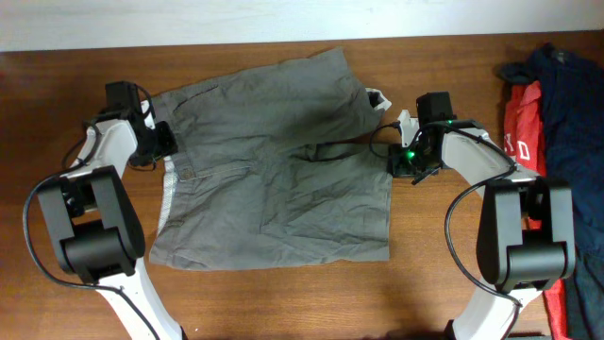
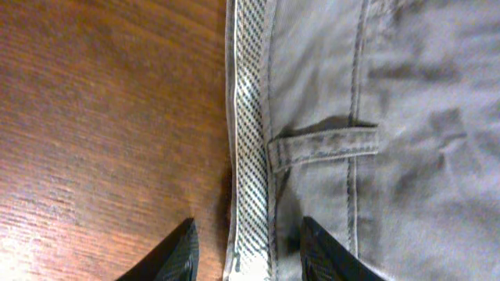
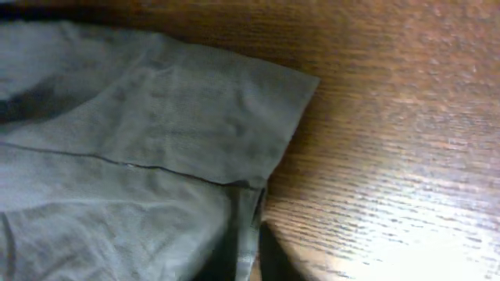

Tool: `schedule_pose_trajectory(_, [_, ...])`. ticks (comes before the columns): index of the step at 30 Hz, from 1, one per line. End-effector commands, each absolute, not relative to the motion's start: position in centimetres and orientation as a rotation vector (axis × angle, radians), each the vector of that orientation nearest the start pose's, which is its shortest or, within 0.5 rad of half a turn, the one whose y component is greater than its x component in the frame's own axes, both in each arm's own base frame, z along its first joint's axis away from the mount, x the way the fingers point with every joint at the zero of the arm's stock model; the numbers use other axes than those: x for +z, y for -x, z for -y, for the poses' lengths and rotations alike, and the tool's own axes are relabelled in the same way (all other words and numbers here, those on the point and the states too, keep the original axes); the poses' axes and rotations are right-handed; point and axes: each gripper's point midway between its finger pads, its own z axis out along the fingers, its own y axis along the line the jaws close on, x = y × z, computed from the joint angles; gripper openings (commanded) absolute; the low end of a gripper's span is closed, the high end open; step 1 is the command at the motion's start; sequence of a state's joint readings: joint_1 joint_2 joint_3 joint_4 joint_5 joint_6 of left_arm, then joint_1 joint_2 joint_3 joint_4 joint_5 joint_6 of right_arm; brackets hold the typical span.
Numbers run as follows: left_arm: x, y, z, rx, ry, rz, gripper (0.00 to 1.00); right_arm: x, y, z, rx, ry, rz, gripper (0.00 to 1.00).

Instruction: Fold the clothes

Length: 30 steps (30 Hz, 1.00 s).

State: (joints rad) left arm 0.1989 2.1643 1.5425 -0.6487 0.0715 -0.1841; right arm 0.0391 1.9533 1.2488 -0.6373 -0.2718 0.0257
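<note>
The grey-olive shorts (image 1: 274, 161) lie spread flat on the wooden table, waistband to the left and legs to the right. My left gripper (image 1: 159, 142) is at the upper left of the waistband. In the left wrist view its fingers (image 2: 246, 261) are open, one on each side of the waistband edge with the pale checked lining (image 2: 250, 117), next to a belt loop (image 2: 324, 144). My right gripper (image 1: 404, 159) is at the right hem between the two legs. In the right wrist view its fingers (image 3: 250, 261) are close together, with the hem edge of the shorts (image 3: 156, 140) pinched between them.
A red garment with white letters (image 1: 522, 123) and navy-blue garments (image 1: 566, 85) are heaped at the table's right edge. A small white tag (image 1: 377, 97) sticks out at the upper leg's hem. The pale back wall (image 1: 283, 19) runs along the table's far edge.
</note>
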Motion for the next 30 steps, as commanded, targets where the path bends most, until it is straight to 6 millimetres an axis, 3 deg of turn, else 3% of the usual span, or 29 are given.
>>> schedule_pose_trajectory(1, [-0.3,-46.8,-8.7,-0.087,0.545,-2.812,0.42,0.6,-39.6,-5.0,0.309,0.049,-2.906,0.04])
schedule_pose_trajectory(6, [-0.4,-46.7,-8.7,-0.084,0.53,-2.82,0.42,0.3,-40.0,-0.3,-0.034,-0.017,-2.91,0.04])
schedule_pose_trajectory(9, [-0.3,-46.6,-8.7,-0.082,0.515,-2.824,0.42,0.5,-39.9,0.2,-0.005,-0.043,-2.916,0.04])
schedule_pose_trajectory(11, [-0.3,-46.5,-8.6,-0.082,0.516,-2.828,0.43,1.0,-39.7,-0.9,0.105,-0.03,-2.92,0.05])
schedule_pose_trajectory(12, [-0.3,-46.6,-8.6,-0.082,0.515,-2.827,0.43,1.3,-39.6,-2.0,0.193,0.018,-2.912,0.2])
schedule_pose_trajectory(13, [-0.2,-46.6,-8.7,-0.083,0.515,-2.826,0.43,1.8,-39.6,-3.4,0.308,0.08,-2.893,0.49])
schedule_pose_trajectory(14, [0.0,-46.7,-8.7,-0.083,0.515,-2.823,0.43,2.2,-39.5,-4.3,0.384,0.109,-2.877,0.58])
schedule_pose_trajectory(18, [0.8,-47.1,-8.7,-0.083,0.514,-2.822,0.43,3.0,-39.0,-7.3,0.625,0.142,-2.844,0.66])
schedule_pose_trajectory(22, [1.9,-47.5,-8.8,-0.082,0.513,-2.817,0.43,2.2,-38.5,-8.1,0.629,0.162,-2.866,0.64])
schedule_pose_trajectory(25, [3.1,-48.0,-8.9,-0.08,0.501,-2.813,0.43,0.9,-38.0,-8.3,0.58,0.159,-2.907,0.54])
schedule_pose_trajectory(27, [3.9,-48.3,-9.0,-0.079,0.493,-2.808,0.44,0.0,-37.7,-8.3,0.566,0.131,-2.934,0.36])
schedule_pose_trajectory(29, [4.9,-48.5,-9.1,-0.077,0.478,-2.809,0.44,-0.8,-37.3,-7.9,0.515,0.131,-2.962,0.04])
schedule_pose_trajectory(30, [5.3,-48.5,-9.1,-0.077,0.477,-2.812,0.44,-1.0,-37.3,-7.2,0.455,0.126,-2.973,0.04])
